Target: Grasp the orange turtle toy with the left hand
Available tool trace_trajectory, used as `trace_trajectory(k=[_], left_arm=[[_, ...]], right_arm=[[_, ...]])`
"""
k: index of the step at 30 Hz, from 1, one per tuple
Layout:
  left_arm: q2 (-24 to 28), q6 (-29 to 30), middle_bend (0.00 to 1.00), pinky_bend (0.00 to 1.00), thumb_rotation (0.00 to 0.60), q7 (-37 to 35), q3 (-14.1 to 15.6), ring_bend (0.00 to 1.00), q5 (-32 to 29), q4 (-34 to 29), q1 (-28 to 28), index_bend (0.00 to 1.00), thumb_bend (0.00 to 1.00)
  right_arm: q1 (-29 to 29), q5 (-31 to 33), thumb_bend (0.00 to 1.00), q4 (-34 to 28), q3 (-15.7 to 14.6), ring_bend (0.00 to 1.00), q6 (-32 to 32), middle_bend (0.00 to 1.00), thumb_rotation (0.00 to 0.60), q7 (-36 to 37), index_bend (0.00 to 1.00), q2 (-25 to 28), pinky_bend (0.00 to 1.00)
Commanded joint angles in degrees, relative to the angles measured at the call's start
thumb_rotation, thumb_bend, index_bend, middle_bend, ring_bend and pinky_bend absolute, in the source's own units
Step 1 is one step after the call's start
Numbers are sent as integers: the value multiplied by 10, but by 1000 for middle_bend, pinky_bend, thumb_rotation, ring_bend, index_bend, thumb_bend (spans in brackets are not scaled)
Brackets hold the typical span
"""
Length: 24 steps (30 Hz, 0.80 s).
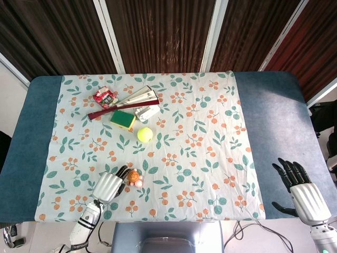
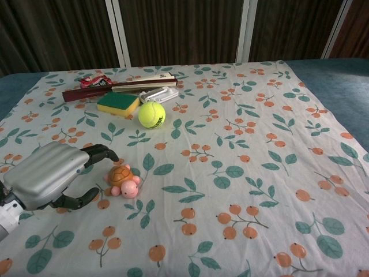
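One turtle toy (image 2: 123, 180) beside left hand (image 2: 49, 175)

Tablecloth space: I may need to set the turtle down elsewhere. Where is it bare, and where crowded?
Bare: the cloth's whole middle and right, from the tennis ball across to the blue table strip above the right hand. Crowded: the far-left cluster around the sponge, and the near-left by the left hand and orange turtle toy.
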Motion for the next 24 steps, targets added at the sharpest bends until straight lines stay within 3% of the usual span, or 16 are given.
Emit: trace_trajectory(k=[1, 5, 9, 20, 22, 24], left_arm=[[6, -5, 136, 1000, 600, 6, 2, 1000, -2, -11, -1, 178, 392], [11, -3, 132, 1000, 600, 9, 3, 1000, -1, -22, -2, 152, 392], [8, 2, 178, 1000, 600, 6, 3, 1000, 9, -20, -7, 194, 393], [-3, -57, 264, 1000, 600, 36, -5, 1000, -15, -20, -34, 271, 391], [-11, -51, 299, 1000, 600, 37, -6, 1000, -14, -12, -34, 308, 390], [-20, -39, 417, 1000, 600, 30, -8, 1000, -10, 1, -34, 395, 391]], right_arm=[[0, 1, 81, -1, 0, 0, -1, 0, 600, 0, 0, 0, 0], [0, 2, 81, -1, 1, 0, -2, 0, 600, -1, 0, 0, 0], [0, 1, 81, -2, 0, 0, -3, 0, 600, -2, 0, 0, 0], [-3, -1, 81, -1, 0, 0, 4, 0, 600, 8, 0, 5, 0], [-4, -1, 81, -1, 1, 0, 7, 0, 600, 11, 0, 6, 0], [-5, -2, 81, 0, 1, 0, 8, 0, 600, 12, 0, 7, 0]])
